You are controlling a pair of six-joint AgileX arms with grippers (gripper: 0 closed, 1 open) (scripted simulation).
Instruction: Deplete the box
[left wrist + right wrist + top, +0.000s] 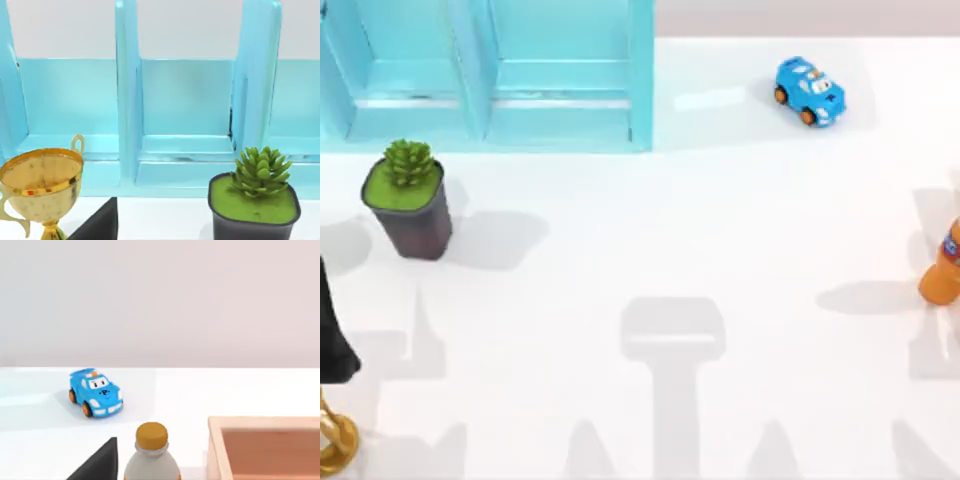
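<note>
An open-topped box (265,426) with a pale tan rim and a reddish-brown inside sits close in the right wrist view, cut off by the picture's edge. The part of its inside that I can see holds nothing. An orange-capped bottle (151,455) stands just beside it; in the top view the same bottle (942,268) is at the table's right edge. A dark part of my right gripper (100,462) pokes in near the bottle. A dark part of my left gripper (100,225) shows between a gold trophy (41,182) and a potted plant (255,200).
A light blue shelf unit (485,75) fills the back left. The plant in its dark grey pot (410,200) stands in front of it. A blue toy car (809,91) sits at the back right. The trophy (332,440) and a dark shape (335,330) are at the left edge.
</note>
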